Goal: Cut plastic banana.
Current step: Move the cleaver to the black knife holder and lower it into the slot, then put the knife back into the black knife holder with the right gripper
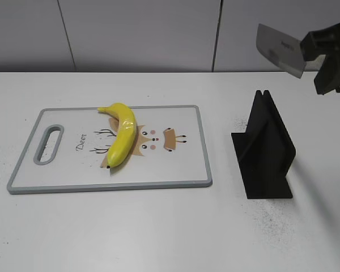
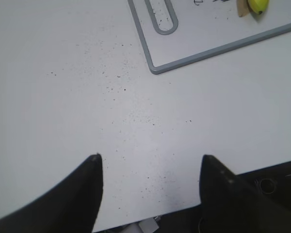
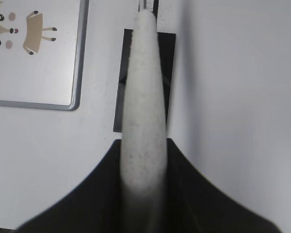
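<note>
Knife (image 1: 280, 50): clamped in our right tool (image 3: 143, 194), raised above rack (image 1: 264, 148); plastic banana (image 1: 122, 134) lies on board (image 1: 175, 164); left tool (image 2: 148, 179) wide, empty.

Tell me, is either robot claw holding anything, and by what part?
The right claw grips a knife by its pale handle; the left claw is empty.

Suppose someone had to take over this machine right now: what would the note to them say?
Right gripper: shut on the knife, held in the air above the black knife stand.
Left gripper: open, holding nothing, over bare table near the cutting board's handle corner.
Plastic banana: lying on the cutting board, roughly at its middle.
Done: knife is out of the stand.
Left: lower the knife back into the black stand and let it go.
</note>
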Available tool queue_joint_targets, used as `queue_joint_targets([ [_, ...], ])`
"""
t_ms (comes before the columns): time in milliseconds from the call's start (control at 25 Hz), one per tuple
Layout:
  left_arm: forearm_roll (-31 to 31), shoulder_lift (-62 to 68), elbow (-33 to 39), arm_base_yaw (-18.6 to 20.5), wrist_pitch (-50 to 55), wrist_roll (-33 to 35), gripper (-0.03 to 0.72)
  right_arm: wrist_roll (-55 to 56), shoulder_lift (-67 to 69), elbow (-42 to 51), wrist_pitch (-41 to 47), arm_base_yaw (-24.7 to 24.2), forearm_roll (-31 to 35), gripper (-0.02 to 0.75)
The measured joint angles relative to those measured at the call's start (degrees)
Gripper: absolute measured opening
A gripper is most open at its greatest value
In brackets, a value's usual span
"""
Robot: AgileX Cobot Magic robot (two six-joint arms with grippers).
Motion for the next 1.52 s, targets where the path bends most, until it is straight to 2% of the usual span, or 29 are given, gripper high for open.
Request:
queue_joint_targets([
  [200, -2.1, -13.0, 4.9, 0.0, 0.1, 0.0, 0.588, 1.7, -0.2, 2.8, -1.7, 0.0, 0.0, 0.163],
  [480, -4.0, -27.5, 5.7, 0.0, 0.2, 0.0, 0.588, 3.5, -0.2, 5.3, -2.5, 0.0, 0.0, 0.163],
  [840, -9.7, -28.5, 10.8, 0.0, -2.6, 4.7, 0.588, 3.8, -0.2, 5.9, -3.7, 0.0, 0.2, 0.163],
  [1040, -9.8, -28.5, 12.4, 0.0, -6.5, 5.5, 0.588, 3.8, 0.5, 5.9, -4.1, 0.0, 0.2, 0.163],
  [1520, -10.1, -28.5, 12.5, 0.9, -7.1, 5.6, 0.588, 3.8, 4.6, 5.9, -5.7, 0.0, 0.2, 0.163],
])
